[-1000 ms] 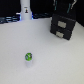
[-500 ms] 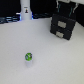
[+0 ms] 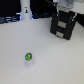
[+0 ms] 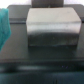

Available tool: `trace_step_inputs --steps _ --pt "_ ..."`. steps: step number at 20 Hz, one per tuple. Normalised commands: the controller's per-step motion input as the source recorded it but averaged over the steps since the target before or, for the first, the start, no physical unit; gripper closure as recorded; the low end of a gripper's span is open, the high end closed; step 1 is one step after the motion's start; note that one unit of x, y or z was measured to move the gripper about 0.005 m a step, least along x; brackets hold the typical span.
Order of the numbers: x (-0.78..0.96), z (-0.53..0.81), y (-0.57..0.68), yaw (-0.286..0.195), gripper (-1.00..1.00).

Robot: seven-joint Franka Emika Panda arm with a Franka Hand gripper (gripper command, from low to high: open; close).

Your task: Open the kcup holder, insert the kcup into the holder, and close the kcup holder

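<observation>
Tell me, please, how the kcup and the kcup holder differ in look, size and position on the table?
The kcup is tiny, with a green top; the kcup holder is a far bigger black box. The kcup sits alone in the open foreground, while the kcup holder stands farther back toward the exterior view's right, with the gripper at it. Both rest on the white table.
</observation>
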Motion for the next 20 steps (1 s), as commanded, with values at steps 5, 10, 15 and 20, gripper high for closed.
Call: trace_step_inputs --steps 5,10,15,20 --pt "-0.35 -0.38 0.0 0.004 -1.0" --pt "-0.34 -0.29 0.01 -0.009 -1.0" --pt "-0.28 -0.08 0.06 -0.024 1.0" --pt "-0.06 0.0 0.02 -0.012 1.0"
